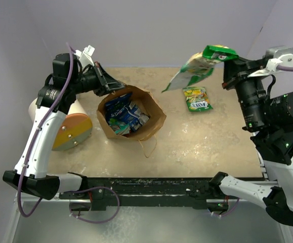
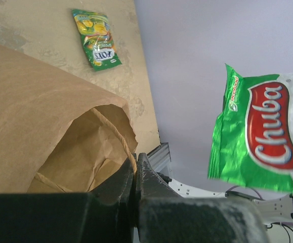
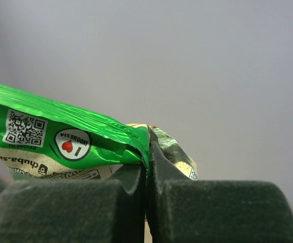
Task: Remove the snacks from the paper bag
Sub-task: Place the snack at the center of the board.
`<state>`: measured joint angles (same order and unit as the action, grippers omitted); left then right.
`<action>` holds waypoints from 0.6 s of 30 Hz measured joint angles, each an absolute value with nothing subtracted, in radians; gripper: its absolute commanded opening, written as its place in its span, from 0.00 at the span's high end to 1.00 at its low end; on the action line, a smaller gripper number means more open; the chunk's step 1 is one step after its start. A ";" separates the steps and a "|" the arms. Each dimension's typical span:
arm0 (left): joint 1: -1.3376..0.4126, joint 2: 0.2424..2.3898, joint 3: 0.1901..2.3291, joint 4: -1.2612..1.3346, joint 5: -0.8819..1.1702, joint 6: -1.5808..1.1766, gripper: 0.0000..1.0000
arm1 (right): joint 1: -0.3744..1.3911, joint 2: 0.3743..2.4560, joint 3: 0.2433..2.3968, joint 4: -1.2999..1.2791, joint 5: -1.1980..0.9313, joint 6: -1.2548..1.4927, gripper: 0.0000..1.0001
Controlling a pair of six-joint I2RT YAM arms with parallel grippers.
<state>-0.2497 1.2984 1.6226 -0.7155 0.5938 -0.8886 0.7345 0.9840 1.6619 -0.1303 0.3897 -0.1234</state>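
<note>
Seen from above, both arm bases sat at the near edge of a mottled beige table [image 1: 202,147]. Just beyond them on the left lay a white cylinder [image 1: 73,132] with an orange-yellow round end, on its side and no part of the job.

In the middle of the table stood the paper bag [image 1: 159,121], brown, its mouth turned upward and spread wide. One thin loop handle [image 1: 149,146] trailed onto the tabletop at its near side. Several snacks lay inside, among them a dark blue packet [image 1: 118,107] and a teal one beside it; how many more lay beneath could not be told.

The left gripper [image 1: 108,81] reached in from the left and was clamped on the bag's far-left rim. Its wrist view showed the fingers pressed flat together with the paper edge and a twisted handle cord running between them. That pinch probably served to steady the bag and keep its mouth open for the other arm.

Farther back and to the right, a green-yellow packet [image 1: 197,98] lay flat on the table, well apart from the bag — one snack out.

At the far right the right gripper [image 1: 228,59] was raised above the table, its jaws closed tight on the top seam of a green and white packet [image 1: 197,66] labelled Chuba Cassava. The packet hung in the air, clear of the bag and roughly over the one lying flat — likely carried there to be set down alongside it.
</note>
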 measured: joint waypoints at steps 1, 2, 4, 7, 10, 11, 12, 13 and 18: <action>-0.250 1.297 1.623 -0.720 0.593 -0.886 1.00 | 0.735 0.979 1.660 -0.138 0.469 -0.123 1.00; -0.250 1.296 1.623 -0.724 0.594 -0.882 1.00 | 0.735 0.976 1.656 -0.147 0.545 -0.124 1.00; -0.250 1.291 1.623 -0.731 0.593 -0.875 1.00 | 0.734 0.967 1.622 -0.169 0.693 -0.122 1.00; -0.250 1.286 1.623 -0.738 0.593 -0.870 1.00 | 0.733 0.958 1.527 -0.239 0.879 -0.104 1.00; -0.250 1.282 1.623 -0.746 0.593 -0.867 1.00 | 0.725 0.967 1.446 -0.355 0.957 -0.032 1.00; -0.250 1.280 1.623 -0.750 0.593 -0.866 1.00 | 0.714 0.980 1.422 -0.400 0.960 0.006 1.00; -0.250 1.280 1.623 -0.752 0.593 -0.862 1.00 | 0.695 0.994 1.398 -0.440 0.952 0.044 1.00; -0.250 1.280 1.623 -0.753 0.593 -0.859 1.00 | 0.676 1.006 1.380 -0.473 0.937 0.077 1.00; -0.250 1.279 1.623 -0.764 0.593 -0.849 1.00 | 0.482 1.114 1.329 -0.623 0.700 0.274 1.00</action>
<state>-0.2497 1.2785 1.6226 -0.7639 0.5934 -0.8486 0.4820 1.1141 1.3293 -0.6228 0.6998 0.2745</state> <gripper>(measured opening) 0.009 0.005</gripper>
